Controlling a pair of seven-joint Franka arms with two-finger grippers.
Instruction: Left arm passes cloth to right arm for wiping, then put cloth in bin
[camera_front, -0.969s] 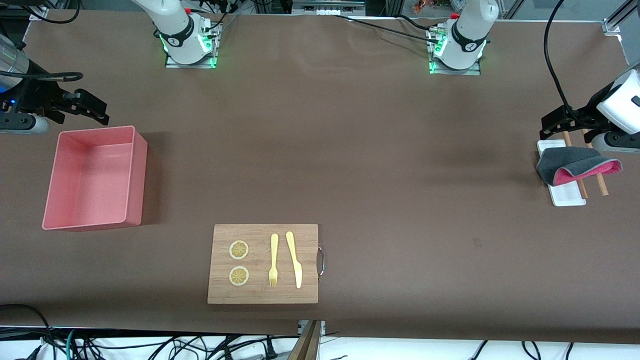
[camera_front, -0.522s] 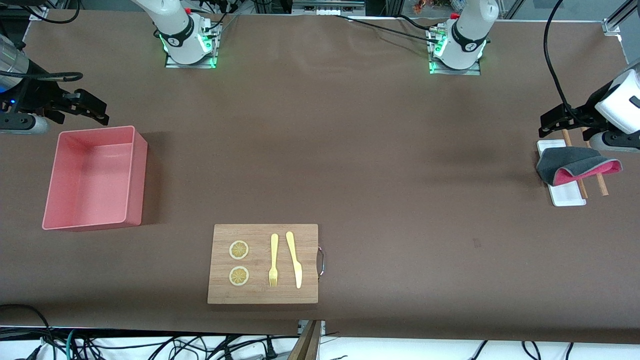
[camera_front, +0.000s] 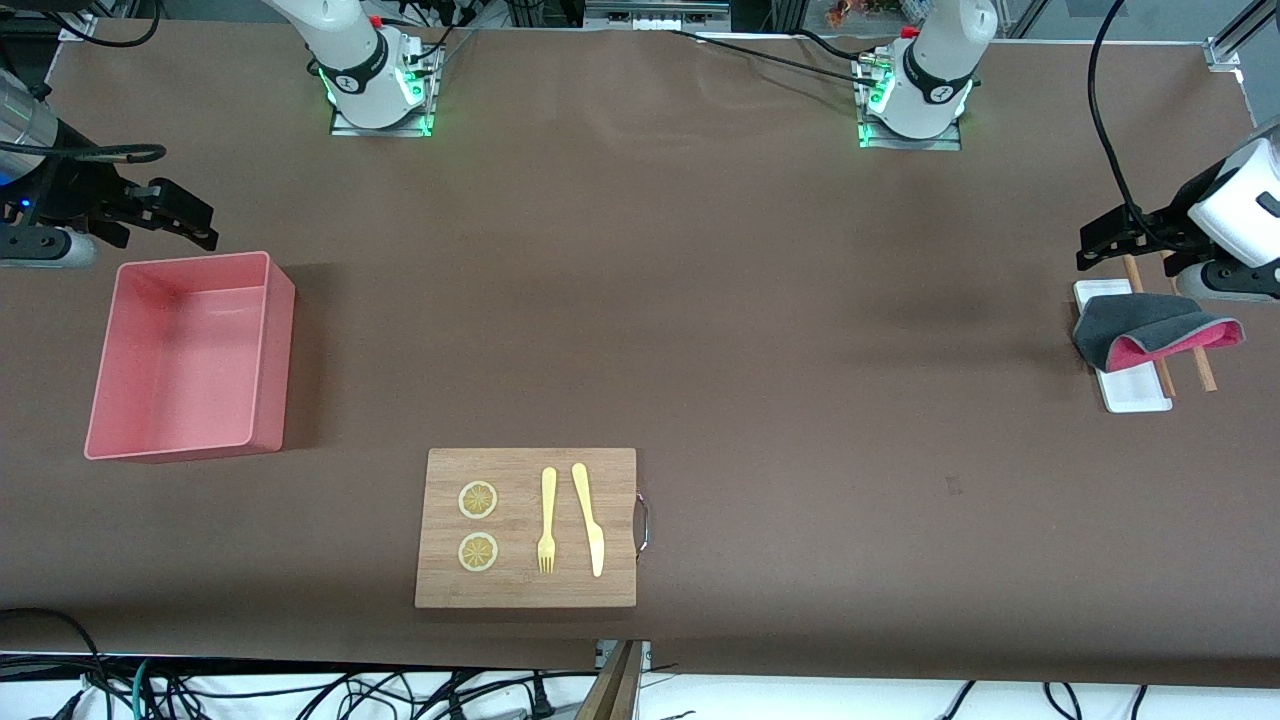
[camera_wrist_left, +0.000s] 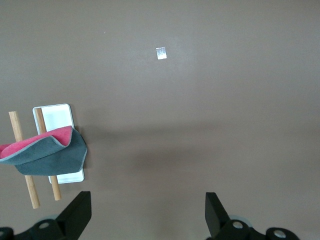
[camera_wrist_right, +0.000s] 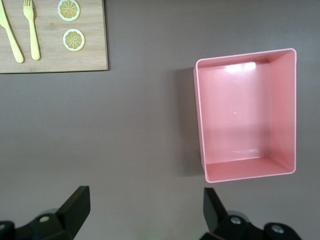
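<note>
The cloth, dark grey outside and pink-red inside, lies folded over two wooden sticks and a small white tray at the left arm's end of the table. It also shows in the left wrist view. My left gripper is open and empty, up over bare table beside the tray; its jaws stand wide apart in its wrist view. My right gripper is open and empty, up in the air beside the salmon-pink bin, which is empty.
A wooden cutting board lies near the front edge with two lemon slices, a yellow fork and a yellow knife. A small pale tag lies on the brown table.
My left gripper has shifted slightly toward the robots' bases, a little away from the cloth. The right arm, cloth and bin have not moved.
</note>
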